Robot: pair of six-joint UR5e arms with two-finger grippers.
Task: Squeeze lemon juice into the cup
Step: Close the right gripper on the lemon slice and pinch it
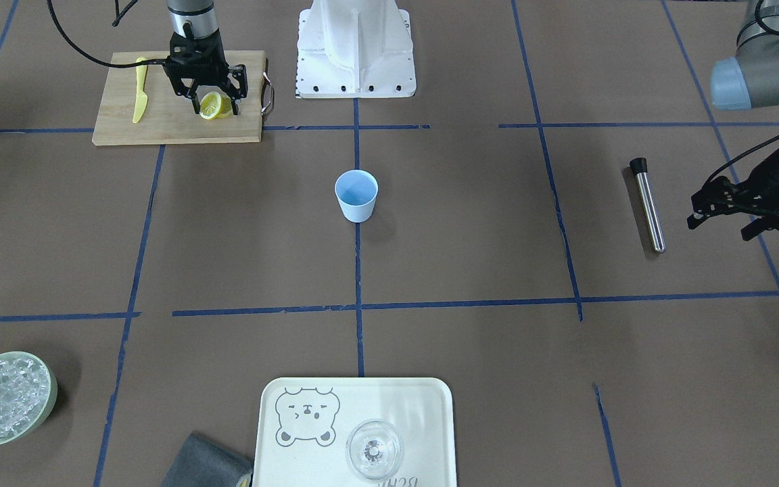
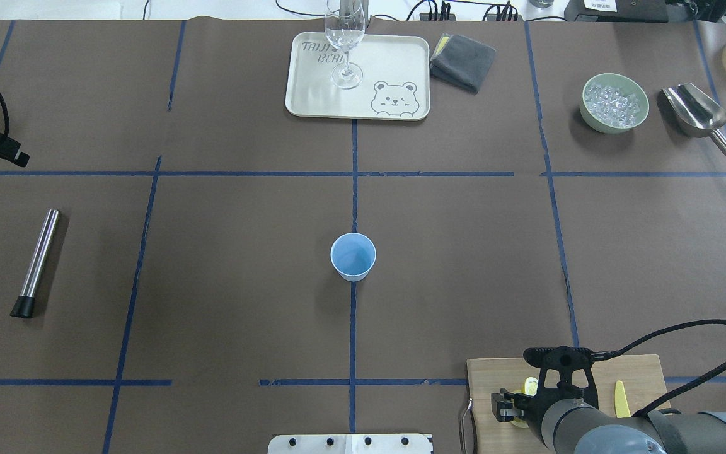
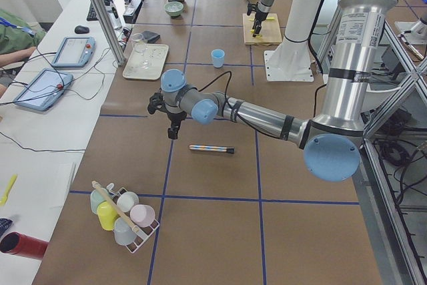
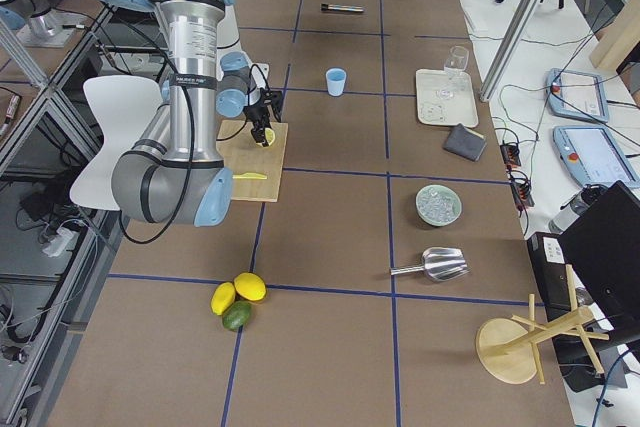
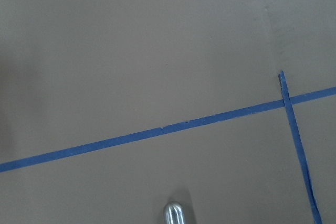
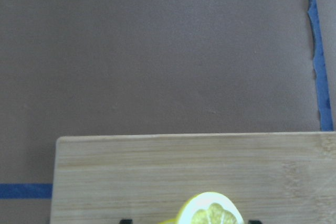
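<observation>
On the wooden board (image 1: 159, 128), at the table's (image 1: 464, 237) edge by the robot's right side, sits the lemon (image 1: 214, 106). It is near the board's end with the metal handle and close to the edge that faces the cup. The lemon is round, so it has no long side. Its pale face with the little wedges looks up and toward the middle of the table. More yellow peeks out just beside it, and I cannot tell if that is another slice. A yellow knife (image 1: 139, 91) lies at the board's other end, well apart from it. The right arm stands straight up over the board, and the right gripper (image 1: 215, 109) points straight down. Its two fingers (image 1: 235, 101) are spread wide, one on each side of the lemon, and they do not squeeze it. The cup (image 1: 356, 195) stands upright in the middle of the table on a blue tape line, mouth up, well apart from the board. The left arm reaches out low over the table's left side. The left gripper (image 1: 717, 228) hangs near a metal stick (image 1: 648, 206) without touching it, and its fingers look spread apart, holding nothing.
</observation>
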